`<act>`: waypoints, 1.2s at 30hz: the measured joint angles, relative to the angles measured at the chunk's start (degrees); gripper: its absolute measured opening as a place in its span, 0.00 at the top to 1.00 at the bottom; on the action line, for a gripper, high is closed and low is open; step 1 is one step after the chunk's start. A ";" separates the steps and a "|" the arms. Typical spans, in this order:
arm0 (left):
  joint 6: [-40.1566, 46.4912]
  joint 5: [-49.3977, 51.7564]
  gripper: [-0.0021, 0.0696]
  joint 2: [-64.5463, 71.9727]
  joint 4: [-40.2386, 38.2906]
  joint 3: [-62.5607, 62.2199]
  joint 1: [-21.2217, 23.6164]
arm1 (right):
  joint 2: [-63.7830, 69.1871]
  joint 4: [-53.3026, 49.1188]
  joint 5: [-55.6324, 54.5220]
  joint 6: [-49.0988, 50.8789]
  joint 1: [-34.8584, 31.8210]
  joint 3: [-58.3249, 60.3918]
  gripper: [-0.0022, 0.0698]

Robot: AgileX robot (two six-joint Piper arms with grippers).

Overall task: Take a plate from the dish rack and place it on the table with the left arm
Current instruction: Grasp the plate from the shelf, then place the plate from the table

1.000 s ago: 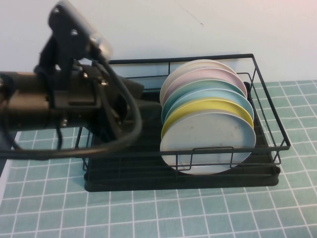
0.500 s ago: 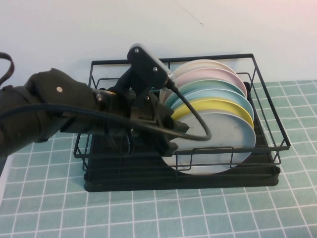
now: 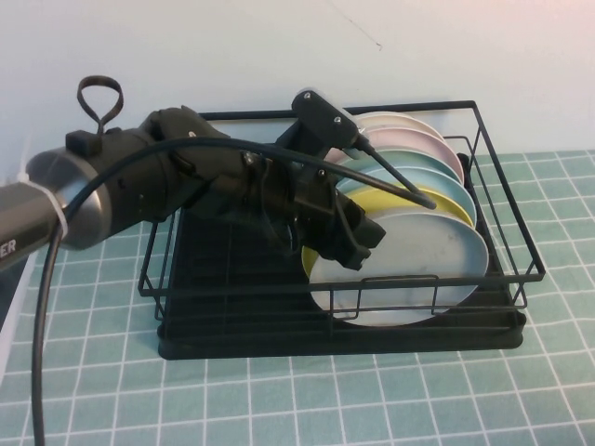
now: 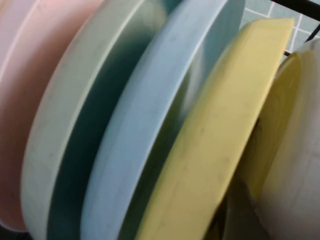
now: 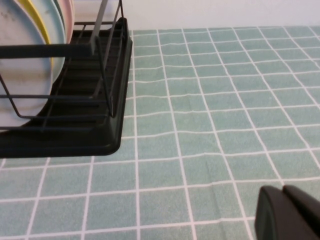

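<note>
The pale grey-blue plate point(image 3: 414, 274) stands on edge at the front of a row of plates in the black dish rack point(image 3: 507, 200). Behind it is a yellow plate point(image 3: 409, 197). My left arm reaches in from the left, and my left gripper point(image 3: 353, 243) is at the plate's upper left rim. It is open, straddling the rim. In the left wrist view one dark finger point(image 4: 240, 212) sits in the gap between the yellow plate point(image 4: 210, 135) and the pale plate point(image 4: 295, 155). My right gripper point(image 5: 282, 190) hovers shut over the green tiled table point(image 5: 200, 125), beside the rack point(image 5: 100, 135).
Further back in the rack stand a light blue plate point(image 3: 437, 177), a teal plate point(image 3: 409, 160), a pink plate point(image 3: 418, 139) and a cream plate point(image 3: 395, 119). The rack's left half holds only the arm. Tiled table point(image 3: 279, 400) stretches in front of the rack.
My left arm has swung from the left side into the rack, bringing its gripper down onto the front plate's rim. That plate has shifted slightly to the right.
</note>
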 joint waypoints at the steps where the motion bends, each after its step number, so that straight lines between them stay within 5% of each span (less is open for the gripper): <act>1: 0.00 0.00 0.62 0.48 0.00 -0.46 0.00 | 0.00 0.00 0.00 0.00 0.00 0.00 0.97; 12: -4.79 2.66 0.66 -2.06 2.06 -5.41 0.00 | 0.00 0.00 0.00 0.00 0.00 0.00 0.97; 16: -8.31 4.18 0.83 -8.27 2.15 -9.61 0.00 | 0.00 0.00 0.00 0.00 0.00 0.00 0.97; 21: -18.30 10.01 0.93 -15.46 2.57 -11.27 0.00 | 0.00 0.00 0.00 0.00 0.00 0.00 0.97; 30: -45.68 35.15 0.93 -16.46 19.94 -11.36 0.00 | 0.00 0.00 0.00 0.00 0.00 0.00 0.97; 36: -53.74 35.73 0.93 -15.24 23.78 -5.36 0.00 | 0.00 0.00 0.00 0.00 0.00 0.00 0.97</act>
